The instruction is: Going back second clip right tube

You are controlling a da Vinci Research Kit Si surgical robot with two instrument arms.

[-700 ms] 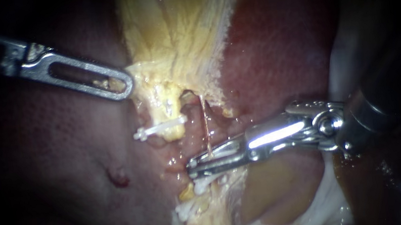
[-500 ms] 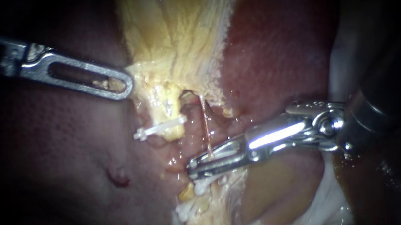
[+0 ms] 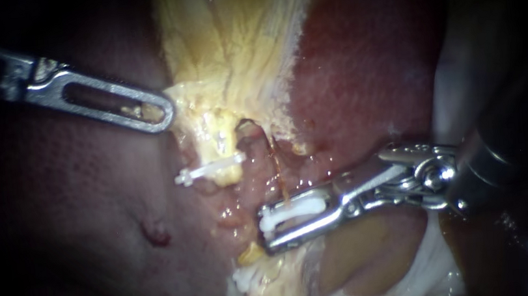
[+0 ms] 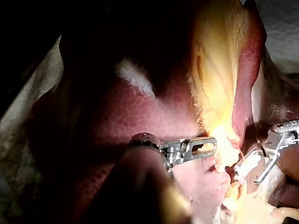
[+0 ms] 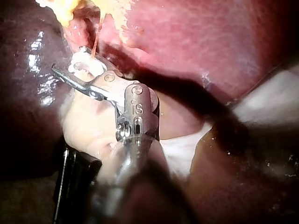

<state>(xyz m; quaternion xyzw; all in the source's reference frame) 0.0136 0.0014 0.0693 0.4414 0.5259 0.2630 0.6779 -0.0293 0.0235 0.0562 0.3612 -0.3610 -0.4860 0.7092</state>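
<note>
**Hand wide around a white clip on the right tube**

On the right instrument point(image 3: 267, 231), hand spread wide and gripping nothing. Between its two halves, close along the upper one, a shut white clip point(image 3: 293, 209) with its hooked end near the hand's tips. Down into that clip from the tissue above the hand, the right tube point(image 3: 279, 176), a thin orange strand, meeting the clip about midway along.

Much the same from the right wrist camera: hand parted, white clip point(image 5: 86, 65) between the halves, orange strand ahead of it.

Past the tips of this hand and apart from it, the other clip point(image 3: 210, 168), also white, across a stubby yellow tube point(image 3: 221, 147). Farther off on that side, the left instrument point(image 3: 167, 114), hand closed flat on the edge of the yellow tissue point(image 3: 234, 53), with scraps of it showing through the slot. From the left wrist camera, the tip likewise pressed into that bright tissue.

Behind the right instrument's hand, dark red liver point(image 3: 361, 72). Under it, paler tissue and white strands.
</note>
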